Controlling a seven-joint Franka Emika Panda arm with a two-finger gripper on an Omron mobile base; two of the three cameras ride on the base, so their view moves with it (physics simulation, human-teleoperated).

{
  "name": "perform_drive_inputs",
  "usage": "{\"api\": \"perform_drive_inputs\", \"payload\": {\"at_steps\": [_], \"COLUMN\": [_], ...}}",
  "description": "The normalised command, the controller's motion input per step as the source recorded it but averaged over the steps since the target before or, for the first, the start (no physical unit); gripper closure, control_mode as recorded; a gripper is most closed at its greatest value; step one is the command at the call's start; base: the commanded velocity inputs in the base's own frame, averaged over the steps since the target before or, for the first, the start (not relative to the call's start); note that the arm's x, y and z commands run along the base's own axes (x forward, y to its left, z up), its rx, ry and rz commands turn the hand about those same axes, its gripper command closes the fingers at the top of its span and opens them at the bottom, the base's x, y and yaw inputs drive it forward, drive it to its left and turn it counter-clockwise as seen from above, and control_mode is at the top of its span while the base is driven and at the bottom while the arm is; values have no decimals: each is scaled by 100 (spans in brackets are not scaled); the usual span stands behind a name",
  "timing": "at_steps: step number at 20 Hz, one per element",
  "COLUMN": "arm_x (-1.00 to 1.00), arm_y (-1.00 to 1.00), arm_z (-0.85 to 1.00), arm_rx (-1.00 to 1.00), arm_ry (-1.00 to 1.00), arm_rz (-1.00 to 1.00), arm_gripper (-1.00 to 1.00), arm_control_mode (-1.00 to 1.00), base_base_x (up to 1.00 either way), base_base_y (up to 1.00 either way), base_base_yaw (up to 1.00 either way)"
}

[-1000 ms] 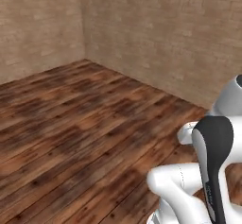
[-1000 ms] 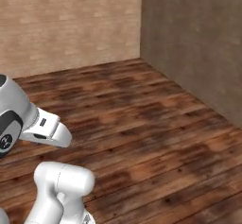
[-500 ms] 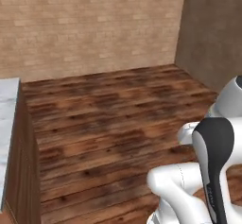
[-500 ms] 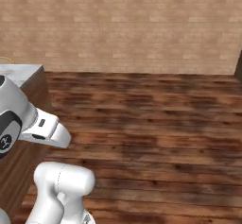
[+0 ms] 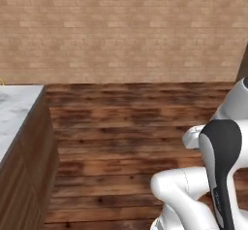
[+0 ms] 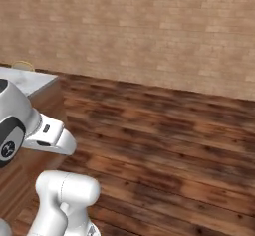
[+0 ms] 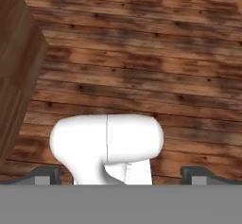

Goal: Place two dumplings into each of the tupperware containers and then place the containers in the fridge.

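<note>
The dumplings, the tupperware containers and the fridge are out of view. In the hand view my gripper points down at the bare wooden floor. Its two dark fingertips stand far apart at the bottom edge, open, with nothing between them. My white arm is folded close over the base, and its elbow shows at the lower left of the right base view.
A counter with a pale marble top and brown wooden sides stands at the left. A thin yellowish rim shows on its far end. A brick wall closes the back, with wide plank floor before it.
The whole picture has swung, so the base has turned: the wall corner slid off to the right and the counter came in at the left. The arm keeps its folded pose.
</note>
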Motion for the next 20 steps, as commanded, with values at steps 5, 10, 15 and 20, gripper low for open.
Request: {"api": "perform_drive_inputs", "payload": {"at_steps": [5,10,15,20], "arm_x": [0,0,0,0], "arm_y": [0,0,0,0], "arm_z": [0,0,0,0], "arm_rx": [0,0,0,0], "arm_ry": [0,0,0,0], "arm_rz": [0,0,0,0], "arm_gripper": [-100,-100,-100,-100], "arm_control_mode": [100,100,100,100], "base_base_x": [100,100,100,100], "base_base_y": [-59,-59,-77,-81], "base_base_yaw": [49,49,44,43]}}
